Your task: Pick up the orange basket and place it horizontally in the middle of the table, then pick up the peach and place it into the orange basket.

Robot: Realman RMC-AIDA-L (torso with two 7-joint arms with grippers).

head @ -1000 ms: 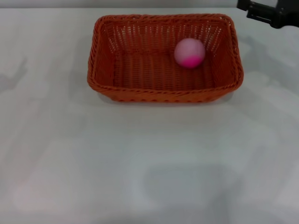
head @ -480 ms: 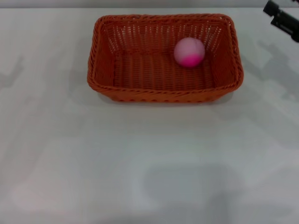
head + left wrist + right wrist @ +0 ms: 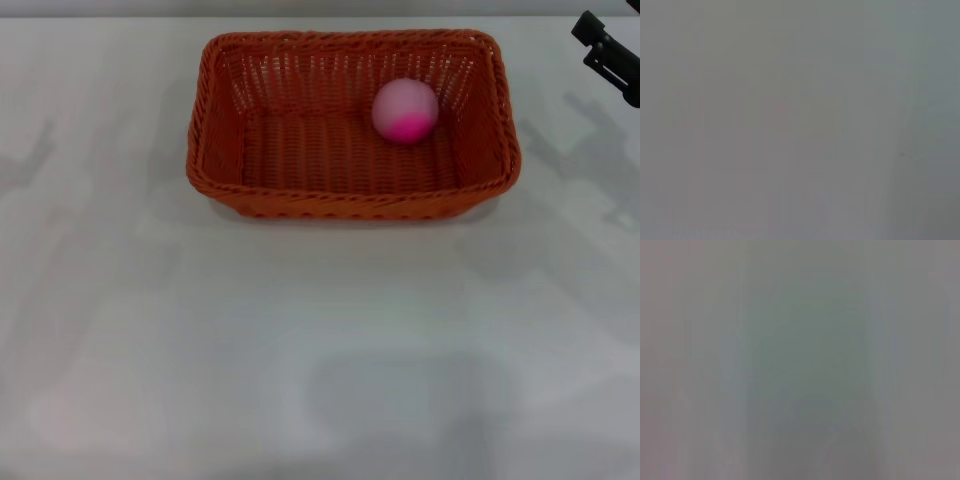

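The orange basket lies with its long side across the table, in the far middle of the head view. The pink peach rests inside it, toward the basket's right far corner, deeper pink side facing down-front. A black part of my right gripper pokes in at the upper right edge, to the right of the basket and apart from it. The left gripper is out of view. Both wrist views show only a plain grey surface.
Faint shadows of the arms fall on the white tabletop at the far left and right of the basket. A pale wall edge runs along the very top of the head view.
The right gripper has drawn back to the right, away from the basket, and now shows only at the frame's edge. Basket and peach have stayed put.
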